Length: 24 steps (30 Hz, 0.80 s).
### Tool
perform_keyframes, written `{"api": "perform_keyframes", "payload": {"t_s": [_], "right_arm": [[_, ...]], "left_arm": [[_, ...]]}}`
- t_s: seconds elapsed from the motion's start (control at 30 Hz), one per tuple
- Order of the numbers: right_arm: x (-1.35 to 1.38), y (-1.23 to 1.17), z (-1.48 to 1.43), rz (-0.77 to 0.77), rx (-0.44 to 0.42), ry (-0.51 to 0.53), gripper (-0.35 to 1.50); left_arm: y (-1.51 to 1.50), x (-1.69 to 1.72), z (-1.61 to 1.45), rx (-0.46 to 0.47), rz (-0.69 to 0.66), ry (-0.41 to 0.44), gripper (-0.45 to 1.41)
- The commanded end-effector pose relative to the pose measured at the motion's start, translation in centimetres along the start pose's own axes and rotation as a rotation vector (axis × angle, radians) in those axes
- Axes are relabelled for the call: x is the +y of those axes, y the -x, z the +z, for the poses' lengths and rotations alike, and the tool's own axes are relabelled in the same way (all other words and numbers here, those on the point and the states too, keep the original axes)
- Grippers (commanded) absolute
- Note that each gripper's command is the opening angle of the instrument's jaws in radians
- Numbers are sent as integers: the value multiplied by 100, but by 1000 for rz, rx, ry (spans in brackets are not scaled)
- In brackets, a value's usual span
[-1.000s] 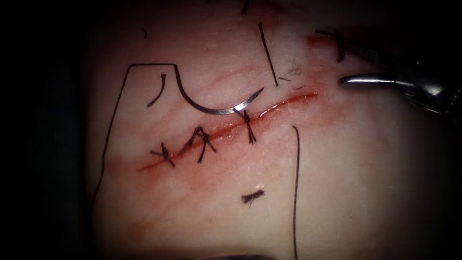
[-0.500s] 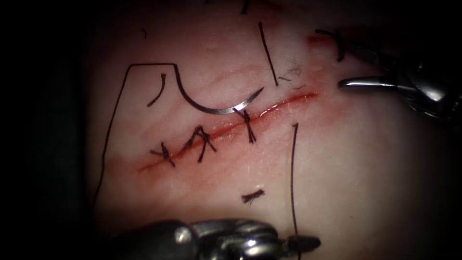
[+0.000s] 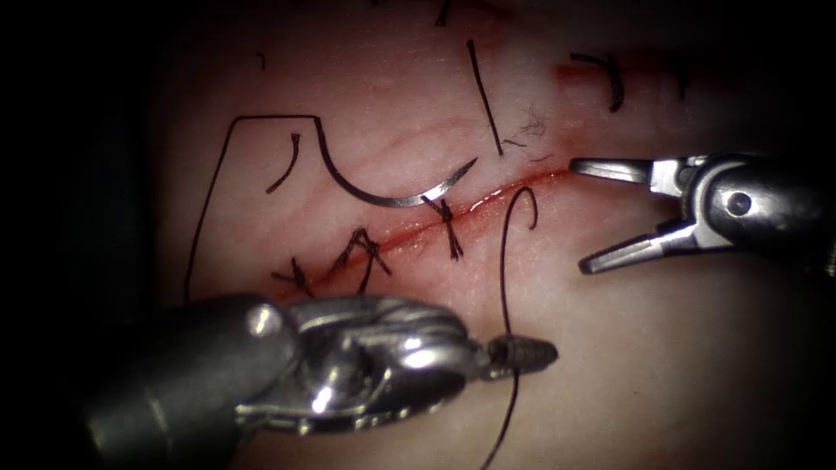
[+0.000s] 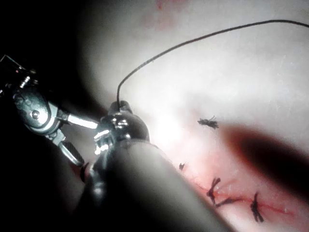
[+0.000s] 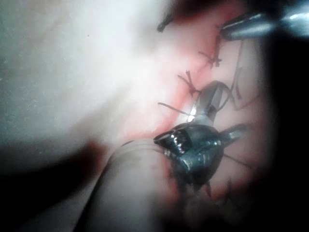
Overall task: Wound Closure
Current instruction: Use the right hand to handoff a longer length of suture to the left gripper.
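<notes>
Three tied stitches already cross the left stretch of the cut, so my judgement is that the closure is partway done, with the right stretch of the cut still unstitched. Compared with a second ago, the left tool has come up from the tissue's lower edge, its jaws clenched on a loose strand of thread whose free end now curls over toward the cut. Resting free on the tissue above the cut, the curved needle is unmoved; neither tool grips it and its point is not buried. Further right, the right tool has advanced to the cut's right end with jaws spread wide, holding nothing. Any further stitch calls for a firm grasp on that needle's curve.
</notes>
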<state>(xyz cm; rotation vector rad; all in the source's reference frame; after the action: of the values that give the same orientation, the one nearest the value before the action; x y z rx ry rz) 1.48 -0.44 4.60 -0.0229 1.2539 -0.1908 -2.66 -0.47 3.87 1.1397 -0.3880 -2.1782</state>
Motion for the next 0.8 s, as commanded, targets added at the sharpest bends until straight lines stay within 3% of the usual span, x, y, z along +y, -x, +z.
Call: {"api": "perform_keyframes", "payload": {"t_s": [0.03,0.27,0.53,0.8], "right_arm": [[7,1,9,-40,-21,3,103],[6,0,33,-200,-93,-8,105],[-8,-9,60,-318,-63,-35,113],[-13,-8,70,-378,-39,-50,108]], "left_arm": [[3,-6,6,0,0,-1,-35],[4,-7,7,-4,-3,-2,-35],[7,-10,5,-10,-7,-3,-35],[7,-11,5,-12,-9,-3,-35]]}}
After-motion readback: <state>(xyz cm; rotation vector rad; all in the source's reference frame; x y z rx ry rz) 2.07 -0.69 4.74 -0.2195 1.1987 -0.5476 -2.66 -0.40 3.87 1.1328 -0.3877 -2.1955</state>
